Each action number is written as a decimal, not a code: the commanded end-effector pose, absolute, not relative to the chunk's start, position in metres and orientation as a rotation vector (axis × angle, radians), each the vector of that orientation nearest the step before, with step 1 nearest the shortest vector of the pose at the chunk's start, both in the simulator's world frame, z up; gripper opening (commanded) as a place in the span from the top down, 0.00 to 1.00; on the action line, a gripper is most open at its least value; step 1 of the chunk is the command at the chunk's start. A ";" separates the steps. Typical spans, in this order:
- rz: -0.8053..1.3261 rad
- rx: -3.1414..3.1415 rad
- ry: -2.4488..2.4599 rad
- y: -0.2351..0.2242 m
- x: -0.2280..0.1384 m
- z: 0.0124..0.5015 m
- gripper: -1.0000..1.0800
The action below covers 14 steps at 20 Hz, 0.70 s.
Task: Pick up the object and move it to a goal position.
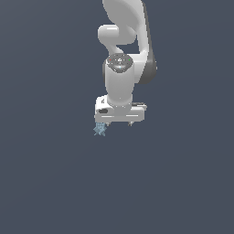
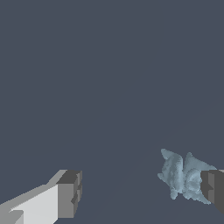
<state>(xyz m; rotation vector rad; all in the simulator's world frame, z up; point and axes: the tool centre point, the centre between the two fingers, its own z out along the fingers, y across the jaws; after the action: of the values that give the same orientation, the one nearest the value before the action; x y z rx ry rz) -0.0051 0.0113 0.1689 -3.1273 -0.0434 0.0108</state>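
Fingers (image 2: 212,189) spread wide apart, nothing held. The object (image 2: 181,177), a pale blue-grey spiky lump, sits on the dark counter (image 1: 50,183), not centred in the gap: in the wrist view it lies below the fingertips, partly hidden behind one finger, with the other finger well apart from it. In the exterior view the object (image 1: 99,129) lies just below the gripper (image 1: 115,124), under the finger on the exterior view's left. No clear long axis; it's irregular, star-like. Judgement: gripper needs a sideways shift toward the object to centre it before lowering and closing, otherwise the near finger may nudge or tip it.
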 end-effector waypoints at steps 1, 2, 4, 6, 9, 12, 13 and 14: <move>0.011 -3.127 -0.043 0.011 -0.005 0.169 0.04; 0.011 -3.127 -0.041 0.011 -0.005 0.169 0.04; 0.009 -3.128 -0.028 0.006 -0.005 0.171 0.04; 0.007 -3.129 -0.001 -0.002 -0.005 0.174 0.04; 0.002 -3.129 0.043 -0.016 -0.005 0.179 0.04; 0.001 -3.129 0.057 -0.020 -0.005 0.182 0.04; 0.001 -3.129 0.056 -0.020 -0.005 0.182 0.04; 0.001 -3.129 0.053 -0.019 -0.005 0.181 0.04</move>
<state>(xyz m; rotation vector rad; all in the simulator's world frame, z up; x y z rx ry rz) -0.0048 -0.0196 0.1813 -3.1293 0.0549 -0.0001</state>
